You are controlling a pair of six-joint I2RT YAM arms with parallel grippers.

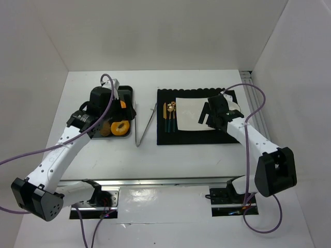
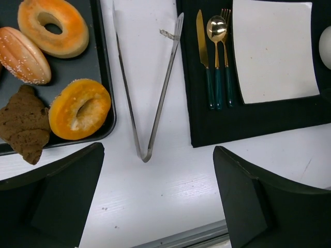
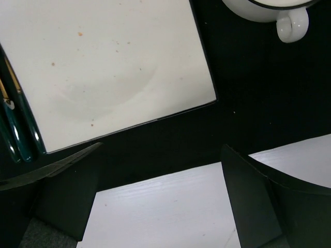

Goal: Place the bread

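More than four breads [image 2: 80,108] sit on the dark tray [image 2: 99,51], among them two bagels [image 2: 51,26], a seeded roll [image 2: 23,57] and a brown croissant [image 2: 23,124]; none is on the white plate [image 2: 274,51], so the job looks barely begun. The left gripper [image 2: 158,170] hangs with fingers spread wide and nothing between them, high over the right part of the tray, left of the tongs [image 2: 161,103], which lie splayed on the table between tray and black placemat [image 3: 248,103]; the right gripper [image 3: 160,170] is just as wide and empty over the plate's near edge.

My guess is the tongs get picked up first (the task doesn't say); I'd move over to the hinge end, go down, pinch both legs just above the hinge, and stay clear of the tray rim.

Hard to see: the left arm [image 1: 67,150] covers most of the tray in the top view; the cup [image 3: 269,10] is cut off at the right wrist view's top edge; which bread is meant, I can't tell.
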